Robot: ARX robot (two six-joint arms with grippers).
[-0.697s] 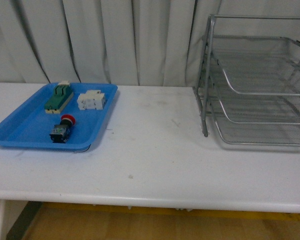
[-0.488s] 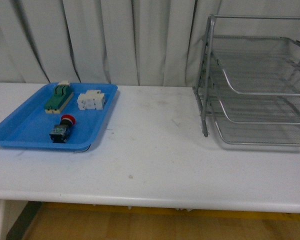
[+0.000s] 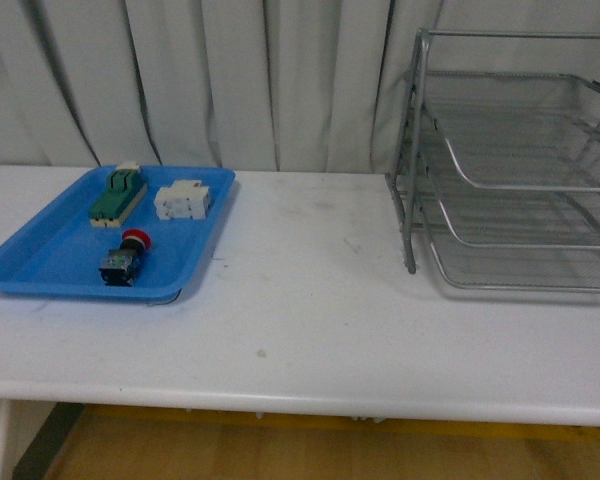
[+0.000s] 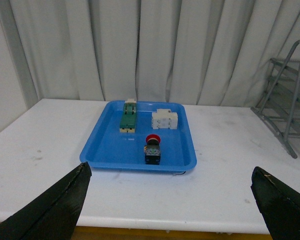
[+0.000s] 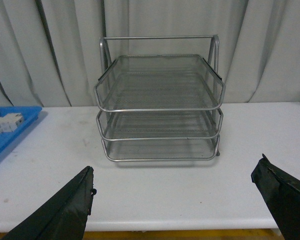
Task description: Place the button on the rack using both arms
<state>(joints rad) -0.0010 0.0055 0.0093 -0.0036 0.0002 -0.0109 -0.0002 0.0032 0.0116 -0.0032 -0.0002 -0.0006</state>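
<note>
The button point(image 3: 126, 257), with red cap and black body, lies in the blue tray point(image 3: 40, 262) at the table's left. It also shows in the left wrist view point(image 4: 152, 148). The silver wire rack point(image 3: 520, 165) with three tiers stands at the right and shows whole in the right wrist view point(image 5: 159, 102). Neither arm shows in the front view. My left gripper point(image 4: 172, 205) is open and empty, well short of the tray, near the table's front edge. My right gripper point(image 5: 175, 202) is open and empty, facing the rack from a distance.
A green-and-cream block point(image 3: 118, 196) and a white block point(image 3: 183, 200) lie at the back of the blue tray. Grey curtains point(image 3: 230, 80) hang behind the white table point(image 3: 310, 320). The tray's corner shows in the right wrist view point(image 5: 10, 131).
</note>
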